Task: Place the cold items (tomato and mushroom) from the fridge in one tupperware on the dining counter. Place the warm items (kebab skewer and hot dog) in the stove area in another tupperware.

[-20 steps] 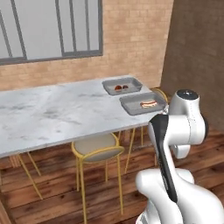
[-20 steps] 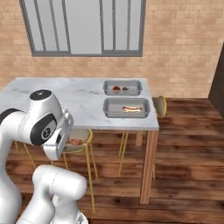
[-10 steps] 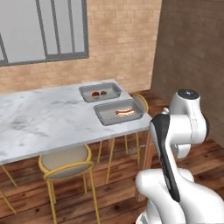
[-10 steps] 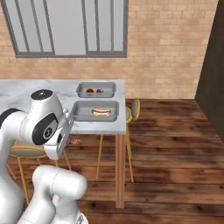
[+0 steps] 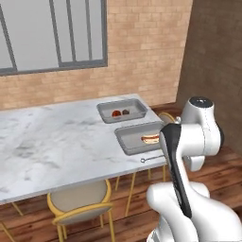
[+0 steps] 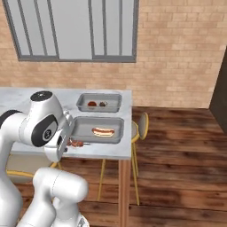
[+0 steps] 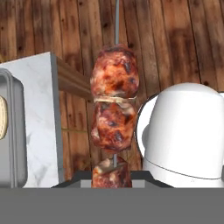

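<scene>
My gripper (image 7: pixel 112 176) is shut on the kebab skewer (image 7: pixel 113 111), whose browned meat chunks rise straight up the hand view. From the right base camera the skewer (image 6: pixel 76 143) hangs over the near edge of the dining counter (image 6: pixel 126 99), just in front of a grey tupperware (image 6: pixel 82 129) holding the hot dog (image 6: pixel 103 131). The other tupperware (image 6: pixel 113 102), behind it, holds the tomato (image 6: pixel 91 104) and the mushroom (image 6: pixel 102 104). The left base camera shows both tupperware trays (image 5: pixel 126 140) (image 5: pixel 106 110), the hot dog (image 5: pixel 150 138), tomato (image 5: pixel 116 113), mushroom (image 5: pixel 126 112) and the skewer's tip (image 5: pixel 150 159).
Yellow-framed stools (image 5: pixel 80 204) (image 6: pixel 141 125) stand under and beside the marble counter (image 5: pixel 52 142). A brick wall with a large window runs behind it. Wooden floor (image 6: pixel 177 164) lies open to the right of the counter's end.
The whole picture has shifted: the base has driven, and the counter with both trays now sits closer, in front of the arm. The skewer stays in the shut gripper.
</scene>
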Tool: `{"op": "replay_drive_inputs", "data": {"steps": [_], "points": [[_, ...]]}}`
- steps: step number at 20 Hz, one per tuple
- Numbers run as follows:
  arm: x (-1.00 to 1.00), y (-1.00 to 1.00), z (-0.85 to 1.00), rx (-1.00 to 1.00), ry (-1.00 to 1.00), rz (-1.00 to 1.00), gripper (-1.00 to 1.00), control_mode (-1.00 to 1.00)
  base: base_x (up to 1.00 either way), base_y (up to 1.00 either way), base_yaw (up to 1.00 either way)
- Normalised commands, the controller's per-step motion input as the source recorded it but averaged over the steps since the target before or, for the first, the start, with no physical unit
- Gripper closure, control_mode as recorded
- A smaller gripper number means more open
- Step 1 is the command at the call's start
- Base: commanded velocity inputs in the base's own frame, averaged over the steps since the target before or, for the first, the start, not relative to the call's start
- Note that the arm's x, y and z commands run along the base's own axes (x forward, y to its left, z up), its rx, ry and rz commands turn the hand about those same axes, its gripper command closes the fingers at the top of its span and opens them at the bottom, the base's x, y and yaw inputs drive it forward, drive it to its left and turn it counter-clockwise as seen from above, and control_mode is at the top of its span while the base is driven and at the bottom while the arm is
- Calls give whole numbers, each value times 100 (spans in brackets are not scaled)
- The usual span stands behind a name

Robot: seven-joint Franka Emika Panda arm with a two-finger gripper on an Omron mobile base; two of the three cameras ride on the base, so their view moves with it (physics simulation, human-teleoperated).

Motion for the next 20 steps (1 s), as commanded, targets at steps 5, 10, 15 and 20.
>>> {"op": "replay_drive_inputs", "data": {"steps": [5,10,15,20], "points": [[0,0,0,0,0,0,100,100,2,-50,4],[0,0,0,0,0,0,100,100,15,-47,-10],[0,0,0,0,0,0,100,100,40,7,-5],[0,0,0,0,0,0,100,100,49,1,1]]}}
